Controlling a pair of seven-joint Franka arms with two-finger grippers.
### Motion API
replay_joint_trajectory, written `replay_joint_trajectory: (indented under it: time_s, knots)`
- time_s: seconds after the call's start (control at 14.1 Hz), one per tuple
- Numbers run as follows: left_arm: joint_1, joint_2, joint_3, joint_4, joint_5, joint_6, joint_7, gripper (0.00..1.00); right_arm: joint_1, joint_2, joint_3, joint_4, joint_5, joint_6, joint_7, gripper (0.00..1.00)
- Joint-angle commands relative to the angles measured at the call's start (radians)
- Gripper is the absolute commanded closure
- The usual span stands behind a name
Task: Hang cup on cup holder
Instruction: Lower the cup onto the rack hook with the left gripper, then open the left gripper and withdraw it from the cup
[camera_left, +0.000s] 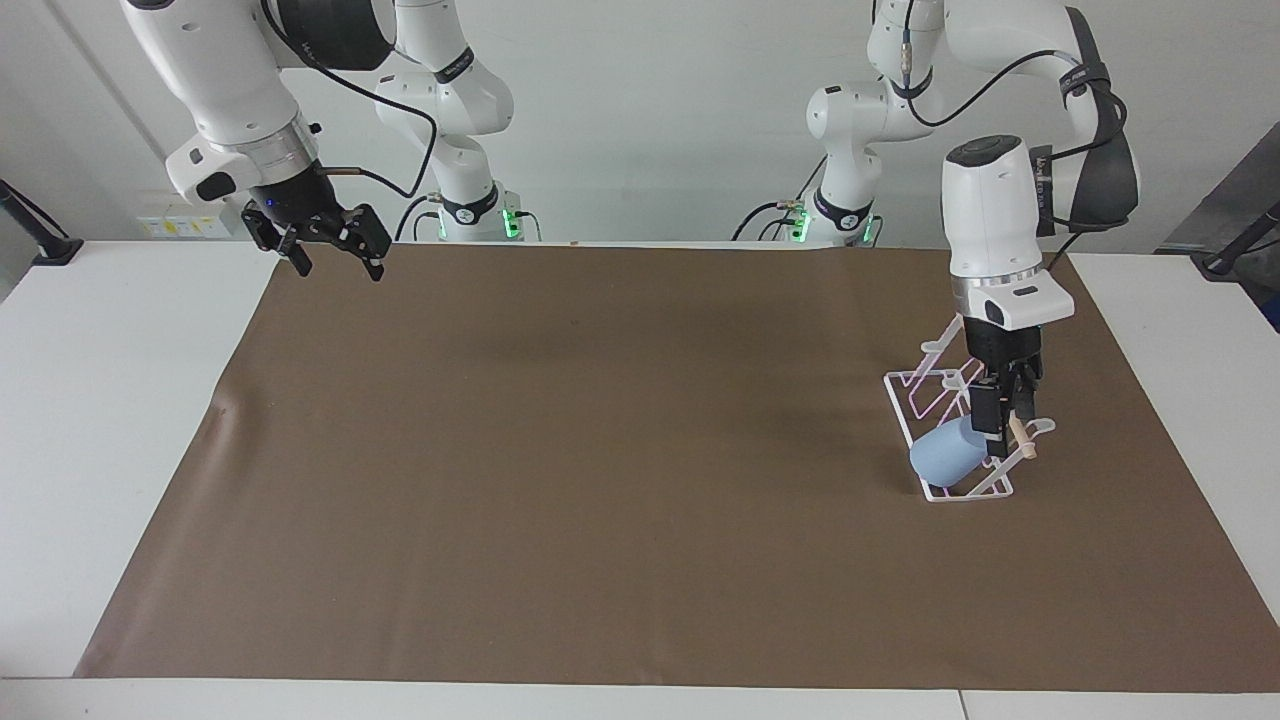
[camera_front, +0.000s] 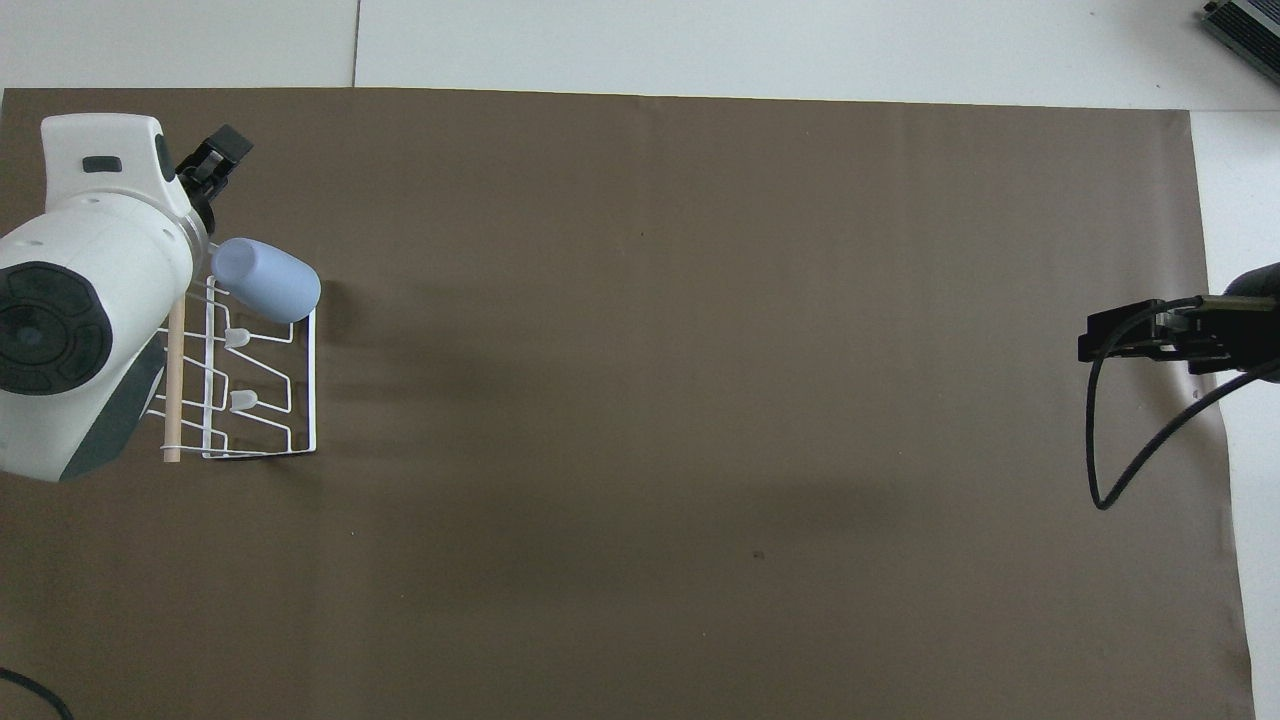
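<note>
1. Cup (camera_left: 941, 458), light blue, hangs tilted on a prong at the end of the cup holder (camera_left: 950, 494) farther from the robots, lower right of the facing view.
2. Cup holder stands on the brown mat (camera_left: 600, 450), upper left of the overhead view, its wooden dowel (camera_front: 173, 375) along the left side.
3. Left gripper (camera_left: 1004, 414) hangs just above the cup and dowel, fingers spread, holding nothing.
4. Right gripper (camera_left: 330, 245) waits at the upper left of the facing view, over the mat's side edge, jaws wide and empty.
</note>
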Motion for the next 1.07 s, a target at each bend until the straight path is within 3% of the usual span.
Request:
replay_joint_trajectory:
  time_s: [0.0,0.28,0.5,1.0]
  knots:
    - [-0.002,-0.008,-0.004,0.038,-0.104,-0.068,0.058,0.00,0.003,-0.026,0.007,-0.017,0.017,0.005,0.011,0.00]
    - [-0.002,-0.036,-0.005,0.146,-0.351,-0.332,0.401,0.00,-0.008,-0.026,0.007,-0.015,0.017,0.005,0.011,0.00]
    - [0.010,-0.109,0.013,0.156,-0.486,-0.504,0.694,0.00,-0.010,-0.026,0.005,-0.015,0.018,0.005,0.011,0.00]
    - [0.070,-0.152,0.018,0.211,-0.557,-0.811,1.147,0.00,-0.010,-0.026,0.007,-0.014,0.017,0.005,0.011,0.00]
